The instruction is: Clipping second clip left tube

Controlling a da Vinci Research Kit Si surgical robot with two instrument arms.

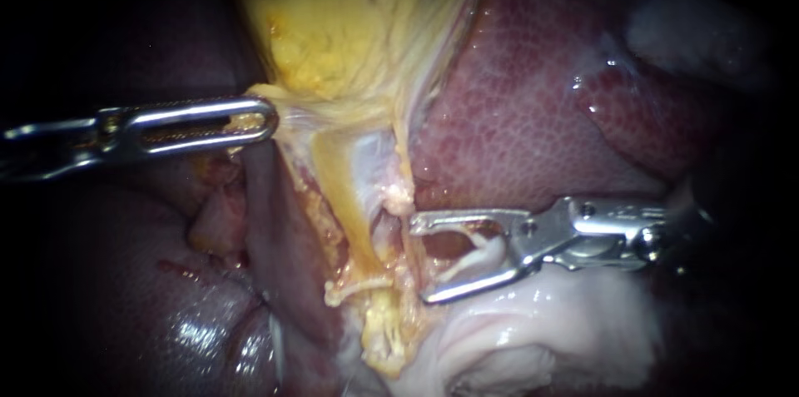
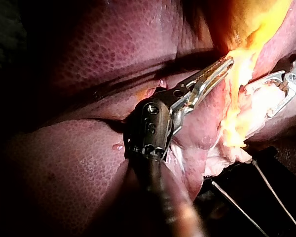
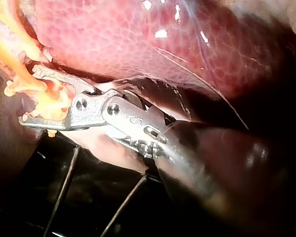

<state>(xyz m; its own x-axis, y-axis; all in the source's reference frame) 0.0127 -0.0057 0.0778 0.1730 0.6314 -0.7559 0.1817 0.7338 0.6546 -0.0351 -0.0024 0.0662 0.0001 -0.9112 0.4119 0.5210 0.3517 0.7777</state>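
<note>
Right instrument (image 1: 419, 260): the jaws are standing apart with nothing clamped between them.
Left instrument (image 1: 262, 121): the jaws are lying together, clamped on yellow tissue at the neck of the gallbladder (image 1: 349, 22), and are holding it taut, well apart from the right jaws.
Tube (image 1: 364, 230): the yellow strand is running down from the held neck and is lying just ahead of the right jaw tips. In the right wrist view yellow tissue is sitting in the mouth of the jaws, but whether the whole strand is inside cannot be told there.
Step in hand: judged as seating the open jaws across the tube before closing.
Risk, partial bite: closing while the tips are not reaching past the far edge of the tube would be leaving the clip across only part of it.
Risk, extra tissue: a paler strand (image 1: 383, 172) and frayed shreds are lying beside the tube at the tips, so a deep advance could be catching them in the same bite.
Risk, lost tension: if the left jaws slip, the tube would be going slack and sliding out of the mouth.
Surroundings: the liver (image 1: 533, 114) is lying just beside the upper jaw and the pale tissue (image 1: 541, 330) is lying under the lower jaw. Thin wires (image 3: 64, 187) are running beneath the instrument.
Clip: a pale open clip is sitting between the jaws near the hinge and is meant to go round the tube.
</note>
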